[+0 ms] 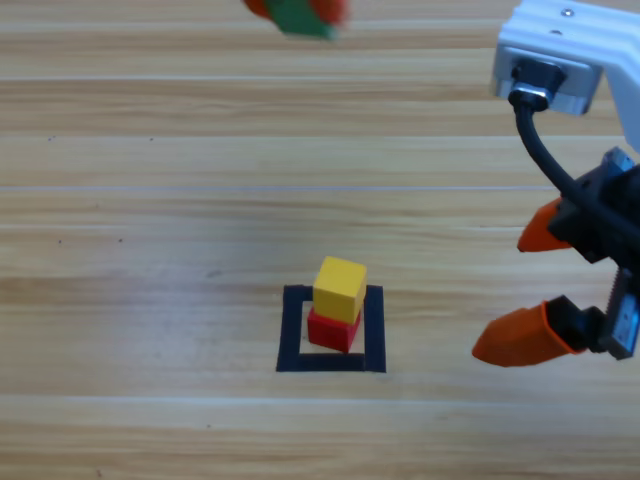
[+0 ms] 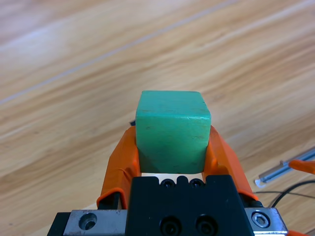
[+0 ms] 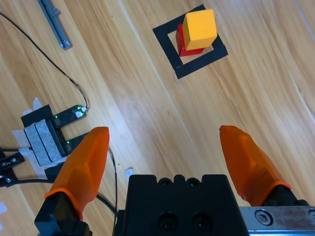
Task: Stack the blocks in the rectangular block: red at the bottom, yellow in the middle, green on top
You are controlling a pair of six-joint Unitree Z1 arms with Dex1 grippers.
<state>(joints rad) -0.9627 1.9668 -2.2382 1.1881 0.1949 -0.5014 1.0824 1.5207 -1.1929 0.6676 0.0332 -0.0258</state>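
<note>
The green cube (image 2: 172, 130) is clamped between the fingers of the left gripper (image 2: 172, 147), one orange finger (image 2: 120, 162) pressed to each side of it, and it is held clear above the tabletop (image 2: 74, 123). In the high view this gripper (image 1: 296, 14) is seen only at the top edge, where the green cube (image 1: 300, 18) shows with orange on both sides. The yellow cube (image 1: 339, 289) is stacked on the red cube (image 1: 333, 330), slightly turned against it, and the red cube is set inside the black tape square (image 1: 331, 362) near the middle of the tabletop (image 1: 150, 250). The right gripper (image 1: 510, 295) is held at the right side, well apart from the stack, with its fingers (image 1: 520, 340) spread wide and nothing held between them. In the right wrist view the yellow cube (image 3: 200, 25), the red cube (image 3: 183, 44) and the tape square (image 3: 199, 66) are seen far beyond the spread fingers (image 3: 81, 169) of that gripper (image 3: 167, 167).
</note>
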